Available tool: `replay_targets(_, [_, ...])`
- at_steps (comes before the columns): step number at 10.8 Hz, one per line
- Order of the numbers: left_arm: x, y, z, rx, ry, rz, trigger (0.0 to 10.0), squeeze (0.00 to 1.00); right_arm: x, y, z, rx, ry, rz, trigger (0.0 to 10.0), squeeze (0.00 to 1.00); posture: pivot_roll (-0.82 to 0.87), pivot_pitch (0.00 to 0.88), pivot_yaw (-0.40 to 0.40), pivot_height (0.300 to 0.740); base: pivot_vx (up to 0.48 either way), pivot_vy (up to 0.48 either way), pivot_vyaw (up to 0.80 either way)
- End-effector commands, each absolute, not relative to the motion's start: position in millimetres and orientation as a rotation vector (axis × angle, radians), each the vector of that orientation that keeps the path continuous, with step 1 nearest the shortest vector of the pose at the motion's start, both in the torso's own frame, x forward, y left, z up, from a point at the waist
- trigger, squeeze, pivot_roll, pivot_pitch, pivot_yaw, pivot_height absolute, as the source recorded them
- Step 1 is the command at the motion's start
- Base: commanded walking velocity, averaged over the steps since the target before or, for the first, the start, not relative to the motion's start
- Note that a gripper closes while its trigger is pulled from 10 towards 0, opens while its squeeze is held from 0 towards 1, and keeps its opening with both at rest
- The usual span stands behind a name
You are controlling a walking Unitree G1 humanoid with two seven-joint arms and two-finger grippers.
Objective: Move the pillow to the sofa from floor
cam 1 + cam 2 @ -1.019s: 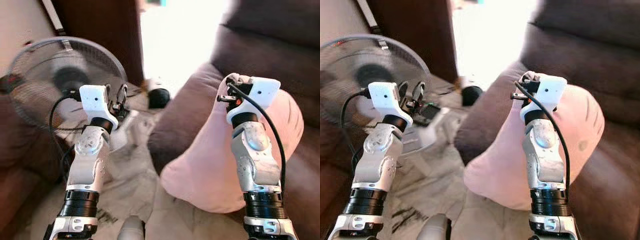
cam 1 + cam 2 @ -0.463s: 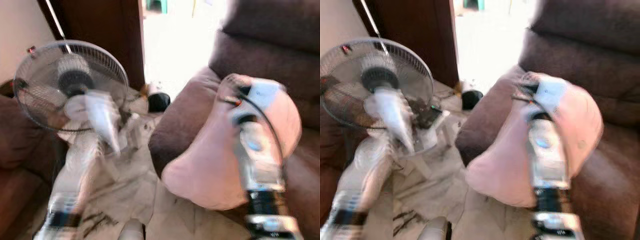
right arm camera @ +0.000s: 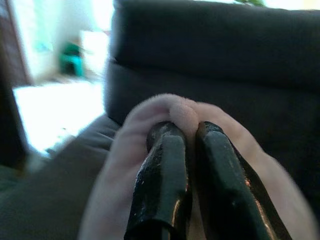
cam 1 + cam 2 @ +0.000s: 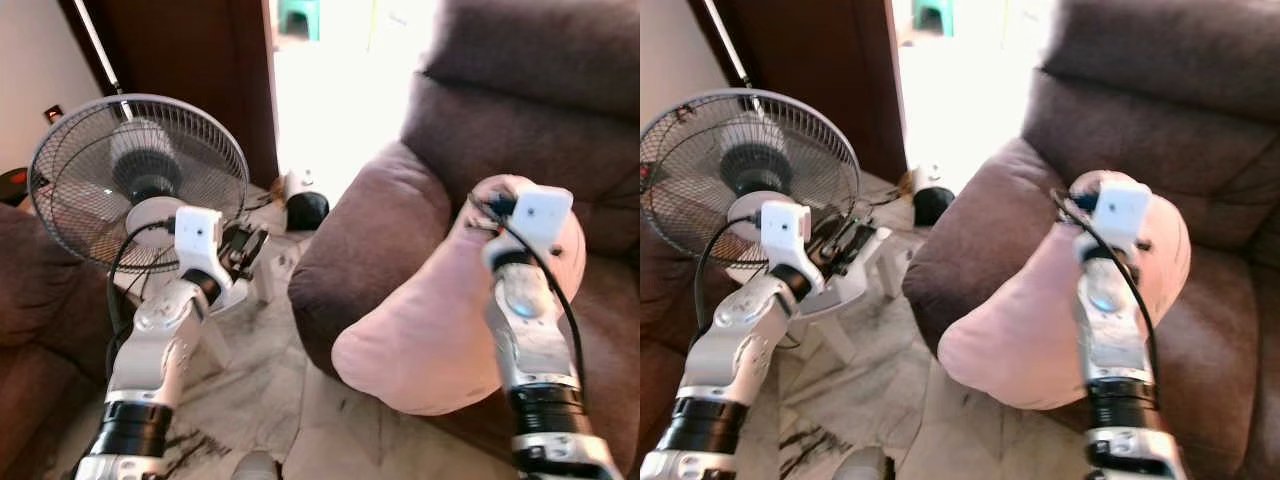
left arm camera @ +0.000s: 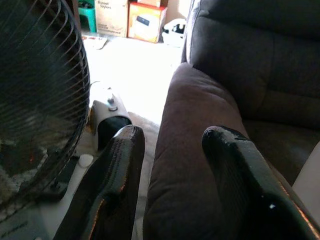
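Right wrist view: we see the right gripper [image 3: 186, 135] pinched tight on a fold at the top of the soft pink fabric pillow [image 4: 440, 320]. Pillow hangs from that grip, leaning over the seat front and armrest of the dark brown upholstered sofa [image 4: 520, 110], lower end above the pale marble floor [image 4: 270, 400]. Left gripper [image 5: 172, 137] spread wide, holding nothing, raised near the black wire-cage pedestal fan [image 4: 135, 180].
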State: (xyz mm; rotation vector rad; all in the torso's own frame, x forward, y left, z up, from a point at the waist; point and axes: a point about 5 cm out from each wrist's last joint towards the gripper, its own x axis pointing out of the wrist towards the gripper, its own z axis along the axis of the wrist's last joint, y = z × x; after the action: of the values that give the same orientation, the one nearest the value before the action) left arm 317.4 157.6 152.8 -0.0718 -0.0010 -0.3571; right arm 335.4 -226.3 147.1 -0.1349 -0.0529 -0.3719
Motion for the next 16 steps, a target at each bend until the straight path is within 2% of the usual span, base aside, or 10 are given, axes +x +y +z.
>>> replay_targets(1, [315, 157, 152, -0.045, 0.011, -0.364, 10.0, 0.00, 326, -245, 120, -0.166, 0.070, -0.470, 10.0, 0.00, 0.11, 0.054, -0.014, 0.719, 0.000, 0.000, 0.00])
replay_targets(3, [309, 157, 143, -0.086, 0.063, -0.441, 10.0, 0.00, 316, -263, 105, -0.205, 0.129, -0.542, 10.0, 0.00, 0.11, 0.056, -0.014, 0.719, 0.000, 0.000, 0.00])
replay_targets(5, [298, 156, 137, -0.150, 0.124, -0.600, 10.0, 0.00, 316, -259, 97, -0.207, 0.152, -0.540, 10.0, 0.00, 0.11, 0.056, -0.014, 0.719, 0.000, 0.000, 0.00])
replay_targets(6, [288, 155, 130, -0.166, 0.167, -0.698, 10.0, 1.00, 319, -252, 96, -0.193, 0.147, -0.524, 10.0, 0.00, 0.12, 0.049, -0.012, 0.719, 0.000, 0.000, 0.00])
replay_targets(8, [287, 155, 124, -0.163, 0.199, -0.726, 10.0, 1.00, 324, -246, 99, -0.172, 0.128, -0.499, 10.0, 0.00, 0.13, 0.034, -0.020, 0.719, 0.000, 0.000, 0.00])
replay_targets(11, [316, 152, 109, -0.141, 0.251, -0.520, 10.0, 1.00, 340, -220, 104, -0.140, 0.101, -0.307, 10.0, 0.00, 0.11, 0.014, -0.026, 0.719, 0.000, 0.000, 0.00])
replay_targets(12, [319, 152, 109, -0.127, 0.245, -0.499, 10.0, 0.00, 343, -218, 103, -0.112, 0.106, -0.304, 10.0, 0.00, 0.11, 0.015, -0.027, 0.719, 0.000, 0.000, 0.00])
replay_targets(14, [324, 158, 111, -0.110, 0.228, -0.458, 10.0, 0.00, 349, -219, 106, -0.064, 0.109, -0.313, 10.0, 0.00, 0.12, 0.029, -0.029, 0.719, 0.000, 0.000, 0.00])
replay_targets(16, [326, 162, 121, -0.132, 0.134, -0.412, 10.0, 0.00, 354, -223, 109, -0.071, 0.109, -0.335, 10.0, 0.00, 0.12, 0.038, -0.033, 0.719, 0.000, 0.000, 0.00])
